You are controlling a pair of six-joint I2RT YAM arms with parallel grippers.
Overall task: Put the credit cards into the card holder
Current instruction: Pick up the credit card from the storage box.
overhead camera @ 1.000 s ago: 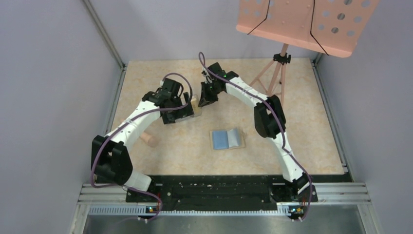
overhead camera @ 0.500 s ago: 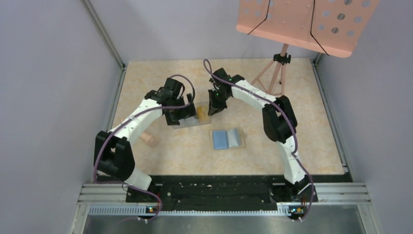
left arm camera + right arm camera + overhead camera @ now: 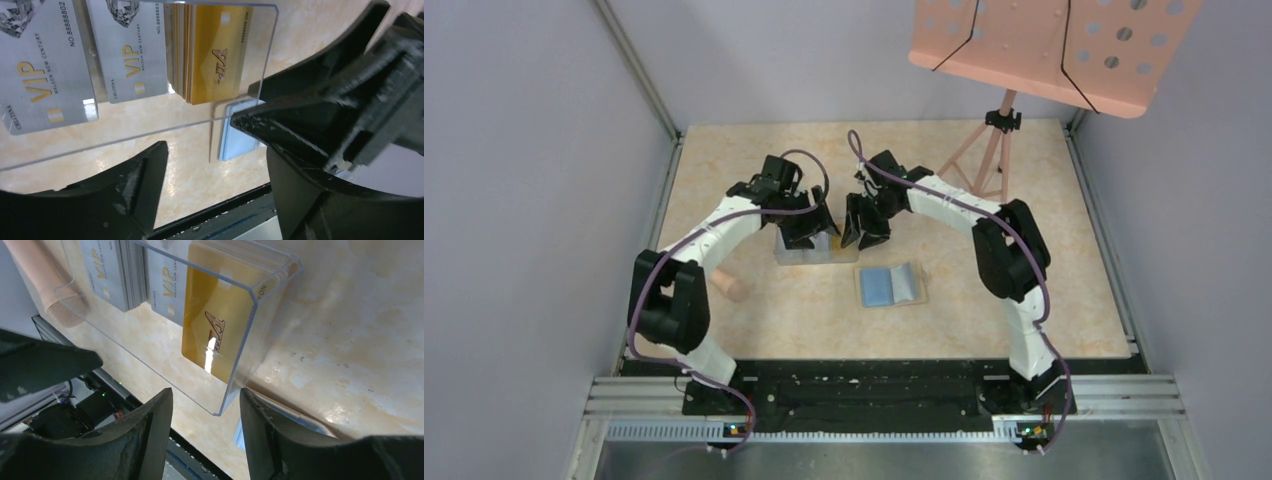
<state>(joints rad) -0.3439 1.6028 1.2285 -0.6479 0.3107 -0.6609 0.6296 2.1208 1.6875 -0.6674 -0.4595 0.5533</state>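
Cards (image 3: 215, 55) stand in a box (image 3: 796, 256) mid-surface (image 3: 1044, 260); the card holder (image 3: 891, 285) lies just right of it and nearer; a stand (image 3: 984, 150) rises at the back right.

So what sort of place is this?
Likely a robot lab test cell: plain panel walls enclose the tabletop, two robot arms sit on an aluminium rail, and a pink perforated board stands on a tripod.

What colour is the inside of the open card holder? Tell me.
Light blue; the card holder lies open, shown best in the top external view.
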